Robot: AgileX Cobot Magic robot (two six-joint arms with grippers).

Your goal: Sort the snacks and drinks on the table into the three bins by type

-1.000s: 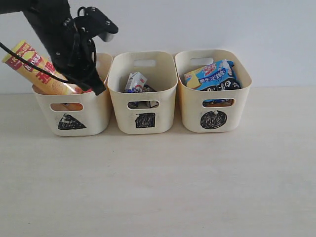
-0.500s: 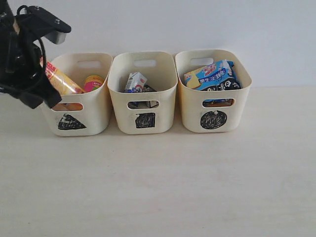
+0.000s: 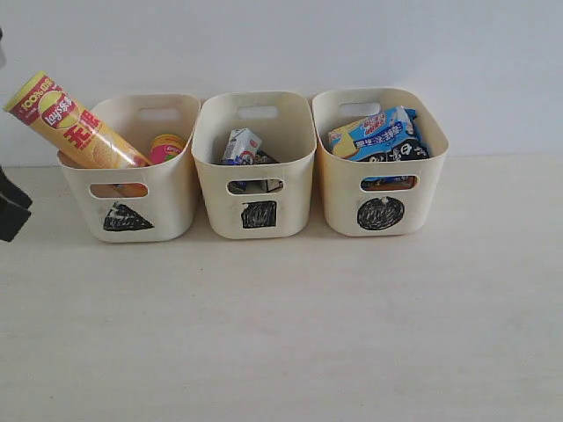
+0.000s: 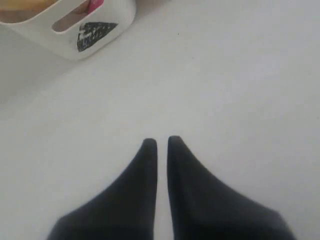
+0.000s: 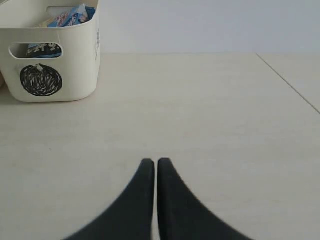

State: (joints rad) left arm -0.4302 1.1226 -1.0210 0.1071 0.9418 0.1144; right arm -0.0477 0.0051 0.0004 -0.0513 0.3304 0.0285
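Note:
Three cream bins stand in a row at the back of the table (image 3: 281, 334). The triangle bin (image 3: 132, 220) holds the yellow-orange chip tube (image 3: 75, 123), which leans out over its left rim, and the pink tube (image 3: 165, 147). In the square bin (image 3: 258, 215) lie the blue and white carton (image 3: 241, 145) and a dark carton. The circle bin (image 3: 383, 214) contains the blue-black-white bag (image 3: 383, 136). My left gripper (image 4: 159, 142) is shut and empty, above bare table left of the triangle bin (image 4: 95, 35). My right gripper (image 5: 154, 162) is shut and empty, right of the circle bin (image 5: 41, 80).
A white wall rises right behind the bins. A dark part of the left arm (image 3: 10, 209) shows at the left edge of the exterior view. The table's right edge (image 5: 290, 82) runs to the right of my right gripper.
The left arm has drawn back leftward from the triangle bin and almost left the exterior view. The yellow-orange tube stays leaning in that bin.

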